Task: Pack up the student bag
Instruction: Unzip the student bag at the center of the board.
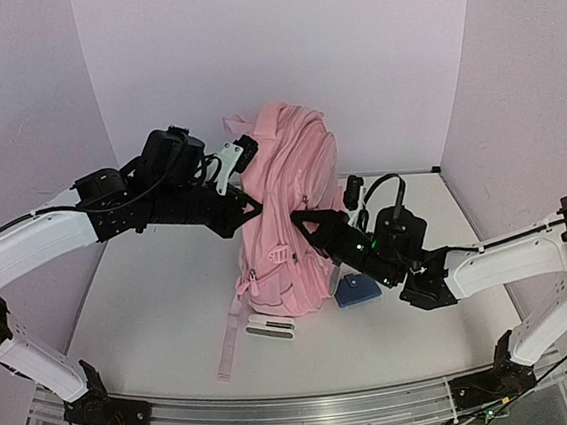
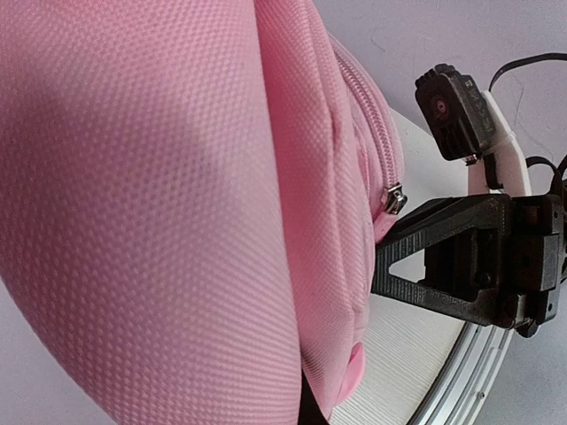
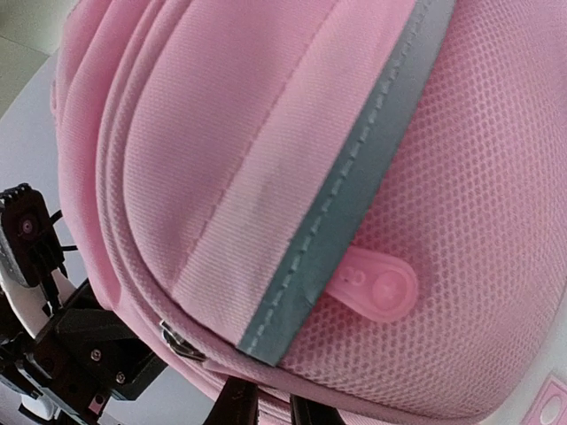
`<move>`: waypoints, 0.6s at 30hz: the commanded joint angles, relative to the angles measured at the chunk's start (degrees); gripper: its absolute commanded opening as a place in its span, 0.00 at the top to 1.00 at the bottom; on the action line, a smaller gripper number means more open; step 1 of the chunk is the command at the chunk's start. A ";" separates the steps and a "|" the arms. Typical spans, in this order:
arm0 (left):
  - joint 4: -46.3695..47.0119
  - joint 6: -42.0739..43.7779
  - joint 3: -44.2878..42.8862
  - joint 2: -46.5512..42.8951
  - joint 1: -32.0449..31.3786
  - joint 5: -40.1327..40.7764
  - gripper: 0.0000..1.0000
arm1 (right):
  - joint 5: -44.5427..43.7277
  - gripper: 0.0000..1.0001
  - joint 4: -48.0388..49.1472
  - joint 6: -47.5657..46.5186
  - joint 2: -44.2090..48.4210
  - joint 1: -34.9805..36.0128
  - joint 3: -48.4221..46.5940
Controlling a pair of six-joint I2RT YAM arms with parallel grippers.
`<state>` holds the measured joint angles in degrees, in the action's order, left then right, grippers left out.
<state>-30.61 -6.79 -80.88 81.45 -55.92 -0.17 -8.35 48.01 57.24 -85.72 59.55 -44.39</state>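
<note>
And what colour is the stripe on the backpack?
Grey stripe on the pink student bag; clearest in the right wrist view.

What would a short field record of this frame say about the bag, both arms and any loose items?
bag: student bag standing mid-table, one strap trailing toward the near edge
left fingers: against the bag's left side; shut
right fingers: against the bag's right side; open or shut not visible
loose items: blue item and white flat item on the table by the bag's base, both outside it
status: packing not finished
</note>
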 commanded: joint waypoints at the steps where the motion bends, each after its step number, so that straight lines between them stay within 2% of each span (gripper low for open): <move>1: -0.87 1.12 -2.14 -0.30 -0.28 -1.45 1.00 | -4.94 0.86 7.89 -4.77 4.55 -1.44 -5.08; 10: -1.22 0.23 -1.13 -0.60 -0.31 -1.70 1.00 | -8.42 0.86 6.90 -8.53 6.39 -1.46 -7.98; 18: -1.79 0.09 0.14 -1.13 -0.25 -0.90 1.00 | -10.82 0.85 0.57 -12.52 9.69 -3.56 -9.68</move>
<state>-30.55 -7.02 -80.88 81.45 -55.94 -0.30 -14.43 44.22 48.69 -81.75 58.77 -50.10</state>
